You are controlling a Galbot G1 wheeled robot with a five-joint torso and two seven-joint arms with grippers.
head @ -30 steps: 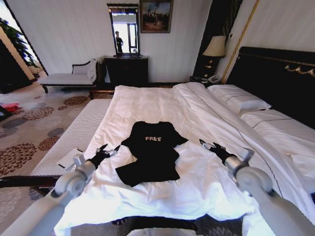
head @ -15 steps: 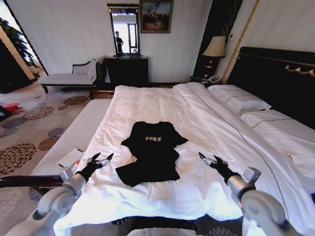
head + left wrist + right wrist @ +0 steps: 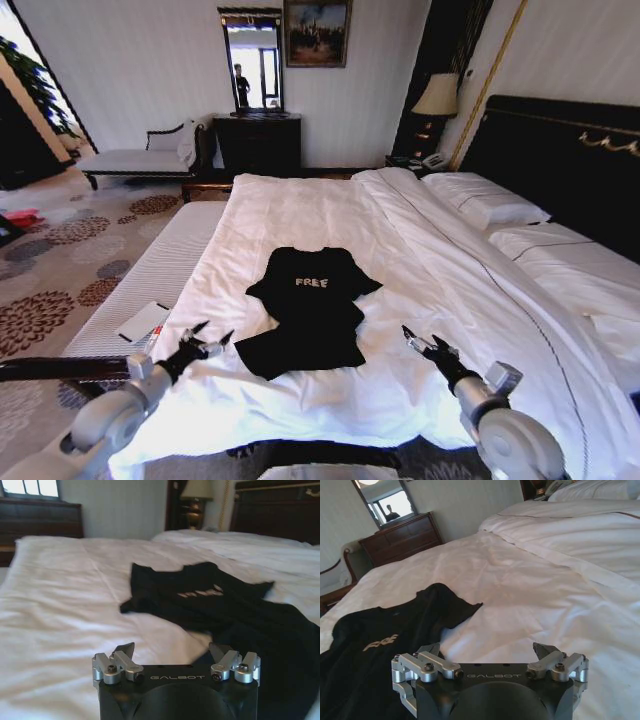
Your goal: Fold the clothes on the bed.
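The T-shirt (image 3: 308, 308) lay rumpled on the bed (image 3: 300, 215), near its foot edge, lettering up, its lower half bunched toward the left side. The left gripper (image 3: 202, 340) hovered just beside the shirt's left hem, fingers spread and empty. The right gripper (image 3: 424, 346) hung over bare duvet right of the shirt, fingers likewise spread.

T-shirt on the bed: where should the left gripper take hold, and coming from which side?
Probably the hem corner nearest the left gripper, approached from the robot's left. The T-shirt lies flat on the bed, so only its edges offer fabric to pinch.
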